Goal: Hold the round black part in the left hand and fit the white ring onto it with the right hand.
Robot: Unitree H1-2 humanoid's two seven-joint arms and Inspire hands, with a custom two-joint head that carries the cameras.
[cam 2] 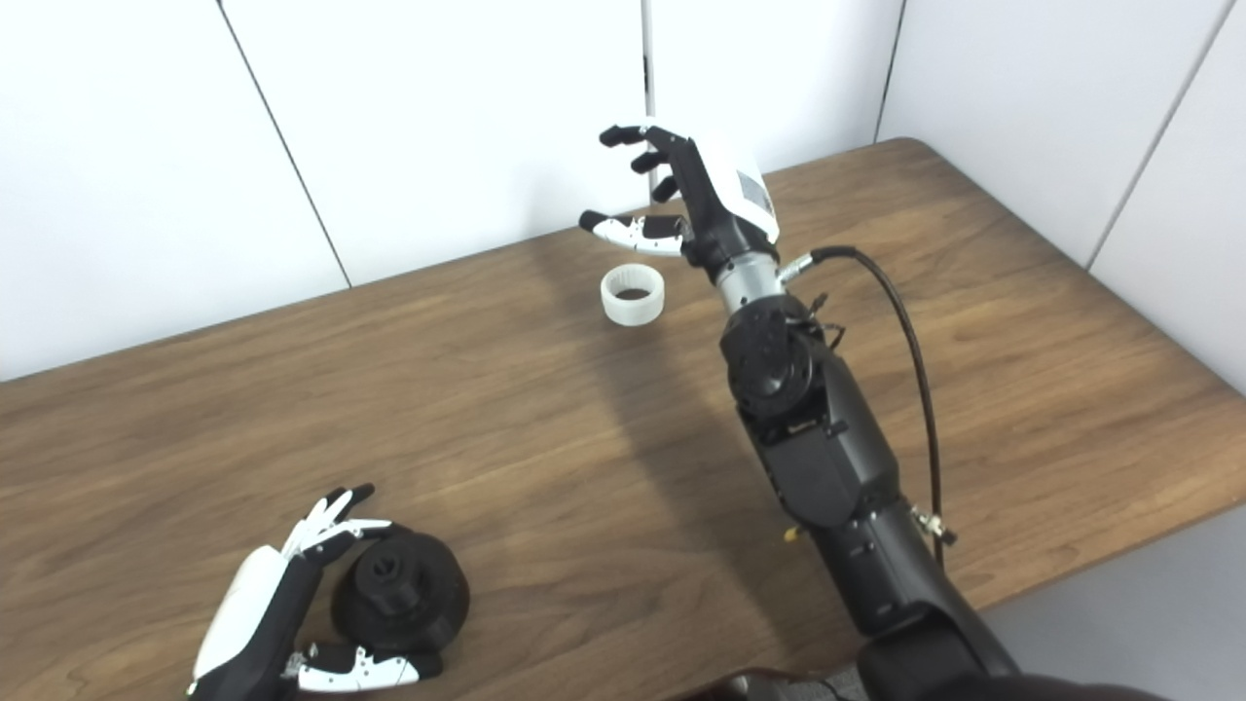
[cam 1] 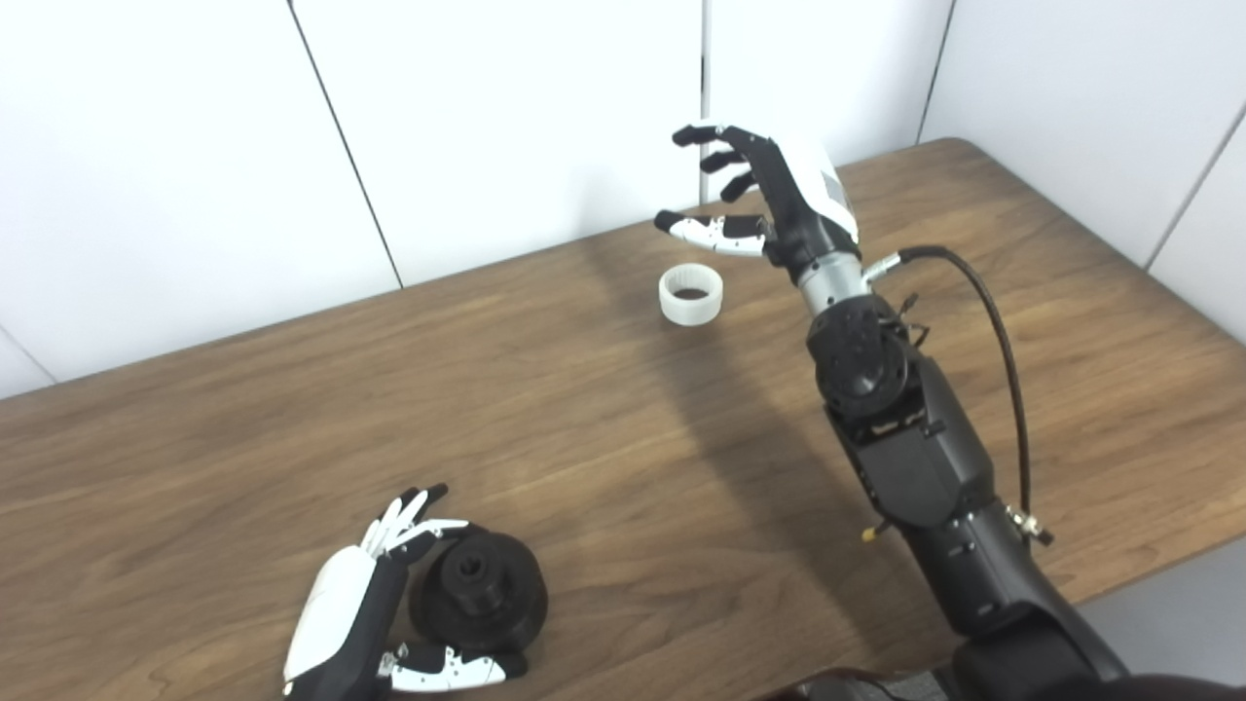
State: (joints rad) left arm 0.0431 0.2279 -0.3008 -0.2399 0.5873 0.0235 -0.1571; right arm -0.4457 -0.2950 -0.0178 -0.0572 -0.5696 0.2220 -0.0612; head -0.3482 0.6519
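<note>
The round black part (cam 1: 479, 591) rests on the wooden table (cam 1: 243, 438) near the front left, with a hub hole facing up. My left hand (cam 1: 365, 608) lies beside it on its left, with fingers behind the part and thumb in front of it, partly closed around it. The white ring (cam 1: 691, 294) stands on the table toward the back. My right hand (cam 1: 764, 200) hovers above and just right of the ring, open with fingers spread, holding nothing.
White wall panels (cam 1: 487, 127) rise directly behind the table's back edge. The table's right edge and rounded far corner (cam 1: 973, 146) lie beyond my right arm. A black cable (cam 1: 1003, 341) loops off the right forearm.
</note>
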